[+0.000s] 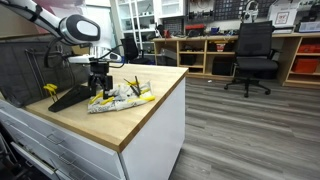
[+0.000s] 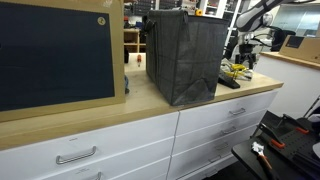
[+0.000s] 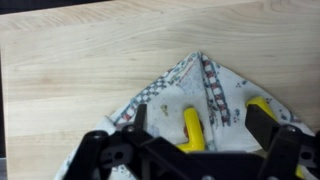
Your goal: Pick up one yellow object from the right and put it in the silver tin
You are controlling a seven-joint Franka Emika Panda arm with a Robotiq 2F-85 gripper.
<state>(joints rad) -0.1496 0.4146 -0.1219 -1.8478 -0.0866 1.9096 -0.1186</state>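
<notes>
Wrist view: jaws spread wide and empty, gripper (image 3: 200, 150) over two yellow objects (image 3: 192, 124) on one checkered cloth (image 3: 200, 85) mid-counter (image 3: 60, 60), clear of its edges. They look light, stiff and smooth, probably slippery plastic, so pinch across the narrow shaft, not the cloth. One more yellow piece (image 1: 50, 90) lies by the bin (image 1: 25, 70) in an exterior view; silver tin not made out.

Spread on the worktop (image 1: 150, 100), near its front edge: a cloth (image 1: 118, 98). Lying on that cloth: small objects (image 3: 192, 125). Poised just above them: the pincer (image 1: 97, 88). Standing behind, on the same worktop: a fabric bin (image 2: 185, 55). Well apart, on the floor (image 1: 240, 130): an office chair (image 1: 252, 55).
</notes>
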